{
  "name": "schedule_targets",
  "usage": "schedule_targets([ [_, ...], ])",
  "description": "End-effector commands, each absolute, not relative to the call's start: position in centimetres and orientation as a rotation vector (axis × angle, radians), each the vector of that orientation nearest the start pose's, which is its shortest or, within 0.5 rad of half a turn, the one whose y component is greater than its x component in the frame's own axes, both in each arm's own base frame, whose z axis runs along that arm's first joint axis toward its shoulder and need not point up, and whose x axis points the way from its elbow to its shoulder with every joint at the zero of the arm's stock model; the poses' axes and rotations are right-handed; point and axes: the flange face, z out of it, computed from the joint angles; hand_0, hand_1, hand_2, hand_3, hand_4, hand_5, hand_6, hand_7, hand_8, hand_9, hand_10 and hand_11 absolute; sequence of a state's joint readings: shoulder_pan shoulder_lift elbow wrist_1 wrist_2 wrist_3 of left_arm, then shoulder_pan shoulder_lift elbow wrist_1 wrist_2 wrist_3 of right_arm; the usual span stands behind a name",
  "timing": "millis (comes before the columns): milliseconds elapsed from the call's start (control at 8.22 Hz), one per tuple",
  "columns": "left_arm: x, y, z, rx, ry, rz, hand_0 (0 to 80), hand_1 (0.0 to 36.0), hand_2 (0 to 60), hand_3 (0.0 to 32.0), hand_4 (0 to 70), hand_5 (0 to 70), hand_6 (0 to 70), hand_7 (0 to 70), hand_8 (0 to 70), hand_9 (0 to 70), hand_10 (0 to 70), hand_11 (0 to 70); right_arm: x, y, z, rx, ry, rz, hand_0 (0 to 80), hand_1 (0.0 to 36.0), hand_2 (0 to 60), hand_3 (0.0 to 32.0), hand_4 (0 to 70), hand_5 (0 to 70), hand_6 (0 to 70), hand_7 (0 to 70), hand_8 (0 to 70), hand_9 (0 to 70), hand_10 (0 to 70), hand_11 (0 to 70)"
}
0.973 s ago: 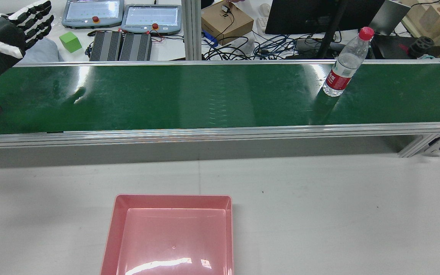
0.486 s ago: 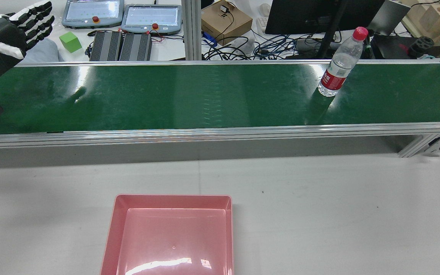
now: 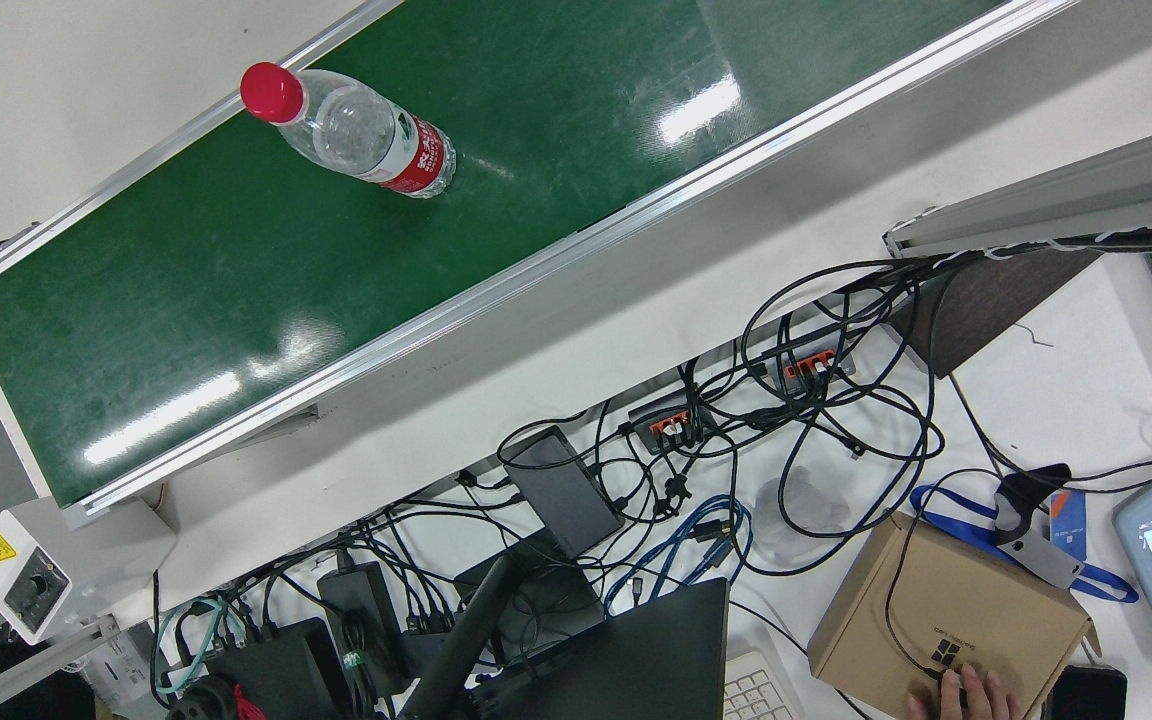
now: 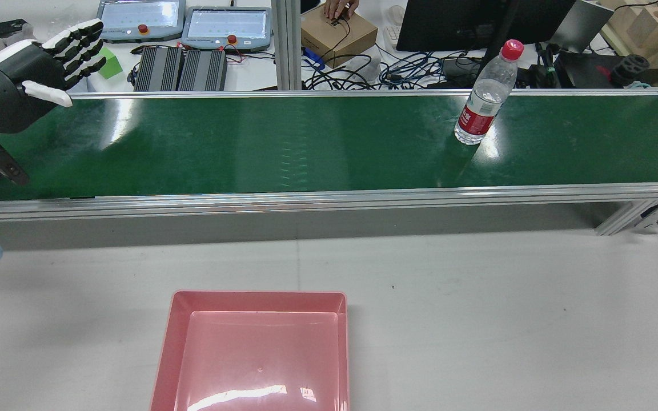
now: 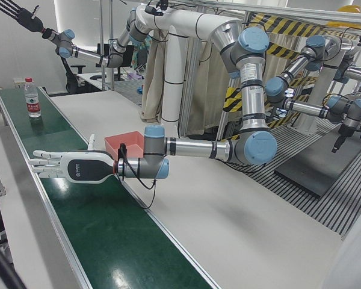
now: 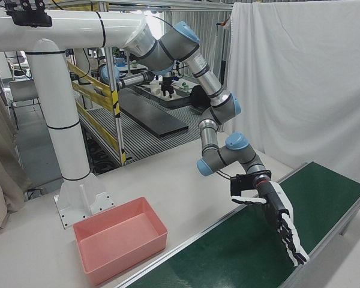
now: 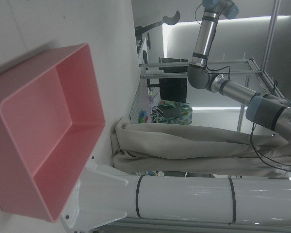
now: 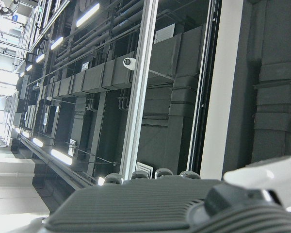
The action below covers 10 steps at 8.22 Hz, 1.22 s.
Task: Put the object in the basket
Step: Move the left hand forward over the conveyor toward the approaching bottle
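Moving flat with fingers spread and empty over the belt [image 4: 249,142], the left hand [image 4: 26,74] had the bottle [image 4: 482,97] standing far to its right, so the next move was probably to reach and grab it for the pink basket [image 4: 163,354].

Water bottle [image 4: 484,95]: clear plastic, red cap, red label; I see it upright on the green conveyor belt [image 4: 306,142], at 2 o'clock in my rear view. Basket [image 4: 255,354]: shallow pink rectangular tray, empty, on the white worktop [image 4: 506,319] at 6 o'clock.
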<state>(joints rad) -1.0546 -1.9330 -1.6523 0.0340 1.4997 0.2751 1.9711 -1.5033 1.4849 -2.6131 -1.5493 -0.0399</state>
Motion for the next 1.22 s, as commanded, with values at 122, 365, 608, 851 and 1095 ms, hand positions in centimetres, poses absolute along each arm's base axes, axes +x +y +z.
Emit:
schedule_targets([
  [122,19.1,-61.8,45.5,-0.174,2.328,-1.544,51.0,7.4,0.0,0.4,0.0,12.9,0.0,0.0,1.2,0.0,1.7,3.9,34.1,-46.0,63.2,-0.571,2.487,-1.466,0.0,0.0,0.0,0.0,0.0,0.0,0.0,0.0,0.0,0.0,0.0,0.0],
  [365,18.8,-61.5,45.9,-0.158,2.288,-1.589,51.8,7.7,0.0,2.0,0.0,12.0,0.0,0.0,0.8,0.0,1.2,3.4,34.2,-46.0,63.2,-0.572,2.484,-1.467,0.0,0.0,0.0,0.0,0.0,0.0,0.0,0.0,0.0,0.0,0.0,0.0],
  [608,18.5,-61.5,45.9,-0.11,2.308,-1.638,52.5,8.0,0.0,2.4,0.0,12.5,0.0,0.0,1.1,0.0,2.3,5.0,34.2,-46.0,63.2,-0.573,2.486,-1.465,0.0,0.0,0.0,0.0,0.0,0.0,0.0,0.0,0.0,0.0,0.0,0.0],
  [851,18.6,-61.6,45.5,-0.108,2.315,-1.634,52.4,8.3,0.0,0.8,0.0,12.9,0.7,0.0,3.7,0.9,3.1,6.1,34.2,-46.0,63.2,-0.573,2.486,-1.465,0.0,0.0,0.0,0.0,0.0,0.0,0.0,0.0,0.0,0.0,0.0,0.0],
  [1095,19.9,-61.2,44.5,-0.136,2.33,-1.604,51.9,7.5,0.0,1.4,0.0,12.3,0.5,0.0,3.5,0.7,2.8,5.5,34.2,-46.0,63.2,-0.573,2.486,-1.465,0.0,0.0,0.0,0.0,0.0,0.0,0.0,0.0,0.0,0.0,0.0,0.0],
])
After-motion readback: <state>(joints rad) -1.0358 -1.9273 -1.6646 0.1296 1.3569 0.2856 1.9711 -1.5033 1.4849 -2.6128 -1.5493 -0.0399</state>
